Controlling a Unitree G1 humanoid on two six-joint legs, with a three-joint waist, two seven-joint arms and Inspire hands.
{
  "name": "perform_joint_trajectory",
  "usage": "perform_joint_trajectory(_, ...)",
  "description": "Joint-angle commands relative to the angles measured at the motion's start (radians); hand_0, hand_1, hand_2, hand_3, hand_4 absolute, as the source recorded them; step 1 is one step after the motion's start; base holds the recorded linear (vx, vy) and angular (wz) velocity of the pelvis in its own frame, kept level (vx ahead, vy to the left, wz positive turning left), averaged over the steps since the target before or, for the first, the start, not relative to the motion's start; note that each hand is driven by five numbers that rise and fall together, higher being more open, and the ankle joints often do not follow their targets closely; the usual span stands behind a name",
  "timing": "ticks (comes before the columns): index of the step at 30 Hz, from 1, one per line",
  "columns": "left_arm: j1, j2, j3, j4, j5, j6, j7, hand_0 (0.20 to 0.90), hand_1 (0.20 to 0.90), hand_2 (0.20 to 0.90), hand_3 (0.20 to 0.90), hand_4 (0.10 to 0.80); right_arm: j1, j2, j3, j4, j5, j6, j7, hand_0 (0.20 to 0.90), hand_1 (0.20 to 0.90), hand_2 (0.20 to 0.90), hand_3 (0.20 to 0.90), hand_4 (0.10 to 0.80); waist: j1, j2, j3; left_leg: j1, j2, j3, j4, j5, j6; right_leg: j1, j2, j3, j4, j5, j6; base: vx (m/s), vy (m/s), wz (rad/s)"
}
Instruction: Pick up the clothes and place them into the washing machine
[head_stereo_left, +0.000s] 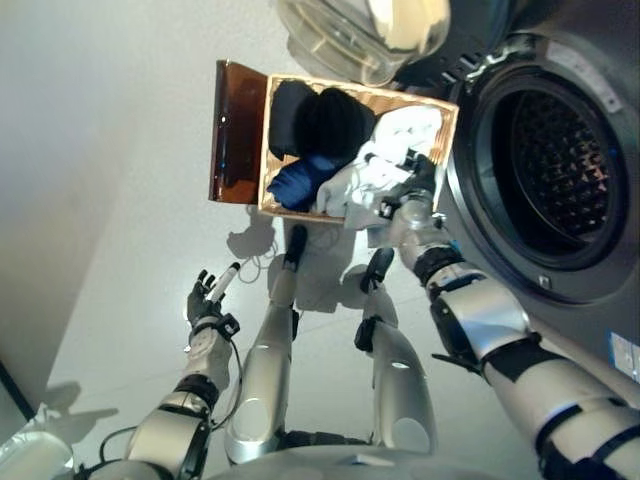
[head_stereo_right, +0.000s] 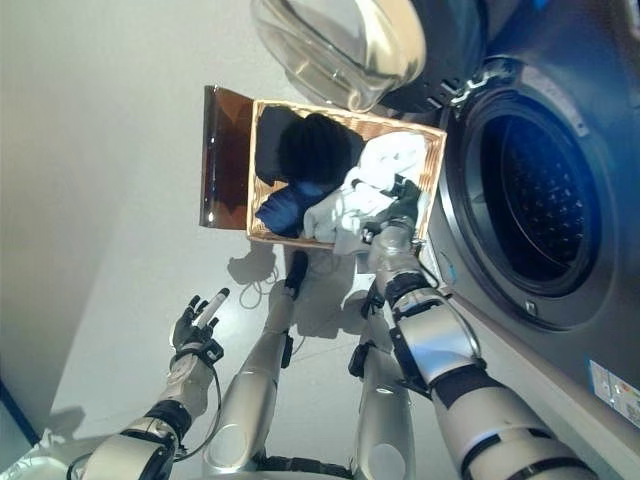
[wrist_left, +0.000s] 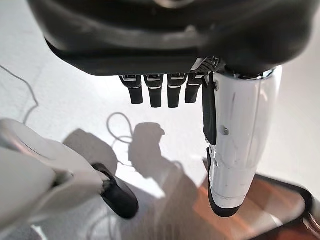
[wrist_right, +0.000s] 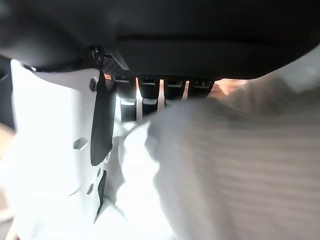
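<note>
A shallow wicker basket (head_stereo_left: 290, 212) rests on a low dark brown box (head_stereo_left: 235, 130) beside the washing machine (head_stereo_left: 470, 180). It holds black clothes (head_stereo_left: 320, 120), a blue cloth (head_stereo_left: 300, 180) and white clothes (head_stereo_left: 405, 130). My right hand (head_stereo_left: 418, 180) reaches into the basket's near right corner and lies on the white clothes, fingers straight. In the right wrist view the white cloth (wrist_right: 225, 170) lies against the fingers (wrist_right: 150, 97), and the thumb is straight beside it. My left hand (head_stereo_left: 207, 300) is open and empty, low over the floor at the left, away from the basket.
The machine's round drum opening (head_stereo_left: 560, 170) is open, just right of the basket. Its glass door (head_stereo_left: 360, 35) hangs swung out above the basket's far side. A pale wall (head_stereo_left: 90, 120) runs along the left.
</note>
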Motion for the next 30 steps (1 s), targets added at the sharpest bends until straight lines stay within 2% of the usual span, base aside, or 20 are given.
perform_joint_trajectory(1, 0.040, 0.043, -0.035, -0.022, -0.021, -0.037, 0.021, 0.900, 0.900, 0.900, 0.900, 0.800, -0.118, 0.023, 0.008, 0.008, 0.000, 0.003, 0.027, 0.900, 0.900, 0.900, 0.900, 0.800, 0.037, 0.017, 0.007, 0.032, -0.020, 0.015, -0.009, -0.057, -0.024, -0.023, -0.145, 0.089, 0.118, -0.040, 0.103, 0.004, 0.040, 0.01)
perform_joint_trajectory(2, 0.040, 0.043, -0.035, -0.022, -0.021, -0.037, 0.021, 0.900, 0.900, 0.900, 0.900, 0.800, -0.118, 0.023, 0.008, 0.008, 0.000, 0.003, 0.027, 0.900, 0.900, 0.900, 0.900, 0.800, 0.037, 0.017, 0.007, 0.032, -0.020, 0.016, -0.009, -0.057, -0.024, -0.024, -0.145, 0.089, 0.118, -0.040, 0.103, 0.004, 0.030, -0.01)
perform_joint_trajectory(3, 0.039, 0.043, -0.029, -0.009, -0.022, -0.034, 0.022, 0.900, 0.900, 0.900, 0.900, 0.800, -0.122, 0.022, 0.002, 0.003, 0.008, -0.003, 0.025, 0.469, 0.469, 0.469, 0.469, 0.492, 0.037, 0.020, 0.007, 0.030, -0.023, 0.014, -0.009, -0.055, -0.022, -0.025, -0.146, 0.088, 0.118, -0.042, 0.103, 0.006, 0.022, -0.03)
perform_joint_trajectory(4, 0.036, 0.043, -0.027, -0.005, -0.021, -0.034, 0.024, 0.900, 0.900, 0.900, 0.900, 0.800, -0.122, 0.020, 0.004, -0.006, 0.013, -0.009, 0.022, 0.200, 0.200, 0.200, 0.200, 0.300, 0.035, 0.020, 0.007, 0.029, -0.023, 0.015, -0.009, -0.055, -0.022, -0.025, -0.145, 0.090, 0.117, -0.043, 0.102, 0.006, 0.021, -0.03)
perform_joint_trajectory(21, 0.021, 0.035, 0.007, 0.058, -0.007, -0.032, 0.039, 0.900, 0.900, 0.900, 0.900, 0.800, -0.053, 0.029, 0.014, -0.089, -0.036, -0.025, 0.008, 0.200, 0.200, 0.200, 0.200, 0.300, 0.004, 0.000, 0.007, 0.085, -0.019, 0.044, -0.009, -0.060, -0.018, 0.011, -0.139, 0.113, 0.098, -0.027, 0.098, -0.011, 0.000, -0.02)
perform_joint_trajectory(26, 0.020, 0.033, 0.035, 0.091, -0.002, -0.031, 0.038, 0.900, 0.900, 0.900, 0.900, 0.800, 0.000, 0.033, 0.003, -0.145, -0.017, -0.053, 0.019, 0.200, 0.200, 0.200, 0.200, 0.300, -0.011, -0.003, 0.007, 0.121, -0.016, 0.065, -0.004, -0.065, -0.019, 0.046, -0.137, 0.119, 0.091, -0.030, 0.096, 0.004, 0.000, -0.09)
perform_joint_trajectory(30, 0.039, 0.032, 0.051, 0.076, 0.000, -0.039, 0.039, 0.900, 0.900, 0.900, 0.900, 0.800, 0.054, 0.035, -0.003, -0.261, 0.030, -0.099, 0.030, 0.200, 0.200, 0.200, 0.200, 0.300, -0.028, -0.006, 0.007, 0.156, -0.014, 0.081, 0.000, -0.075, -0.021, 0.079, -0.137, 0.125, 0.082, -0.030, 0.094, 0.006, -0.003, -0.11)
